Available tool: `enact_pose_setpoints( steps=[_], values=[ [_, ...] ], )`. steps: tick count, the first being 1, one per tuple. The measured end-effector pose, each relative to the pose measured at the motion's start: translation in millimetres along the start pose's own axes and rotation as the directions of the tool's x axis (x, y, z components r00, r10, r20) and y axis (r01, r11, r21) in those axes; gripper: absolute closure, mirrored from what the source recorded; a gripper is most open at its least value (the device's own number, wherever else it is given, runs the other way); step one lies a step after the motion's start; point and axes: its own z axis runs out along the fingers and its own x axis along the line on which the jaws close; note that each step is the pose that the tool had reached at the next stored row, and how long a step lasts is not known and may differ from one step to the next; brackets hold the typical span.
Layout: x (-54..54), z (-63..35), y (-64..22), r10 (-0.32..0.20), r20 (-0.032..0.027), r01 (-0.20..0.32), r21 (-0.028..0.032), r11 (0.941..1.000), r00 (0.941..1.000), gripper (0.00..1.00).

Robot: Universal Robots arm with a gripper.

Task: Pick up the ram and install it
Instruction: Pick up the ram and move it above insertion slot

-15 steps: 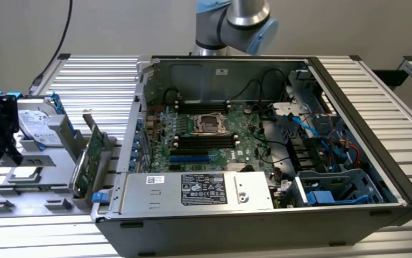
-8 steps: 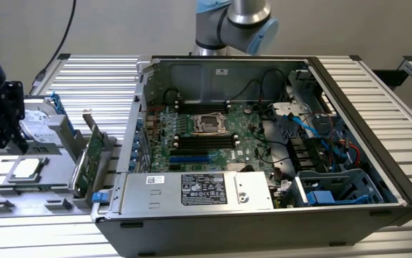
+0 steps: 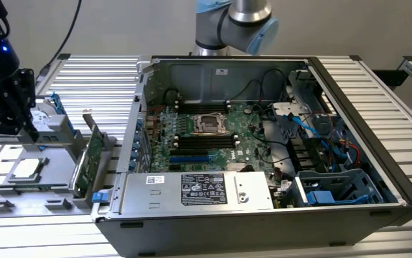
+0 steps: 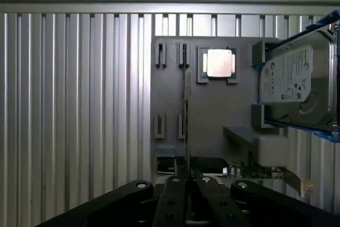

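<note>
At the exterior view's left, the jaws sit low over the grey parts holder (image 4: 218, 110), almost closed and pinching the ram (image 4: 187, 110). The ram is held on edge, clear of its empty slots. Further right, the open computer case (image 3: 378, 156) exposes the motherboard (image 3: 191, 148), apparently for installation from above.

Slatted metal table (image 3: 98, 80): open computer case (image 3: 263, 231), grey parts tray (image 3: 19, 207) alongside.

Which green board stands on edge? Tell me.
The bracketed expansion card on the gray tray; the motherboard lies flat inside the case.
</note>
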Motion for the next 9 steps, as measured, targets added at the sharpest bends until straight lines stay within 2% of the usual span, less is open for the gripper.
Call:
enact_pose_setpoints(
  steps=[9],
  values=[
    [-13.1, -15.2, -19.5, 0.0, -0.0001, 0.0, 0.0, 1.0, 1.0, 0.86]
  ],
)
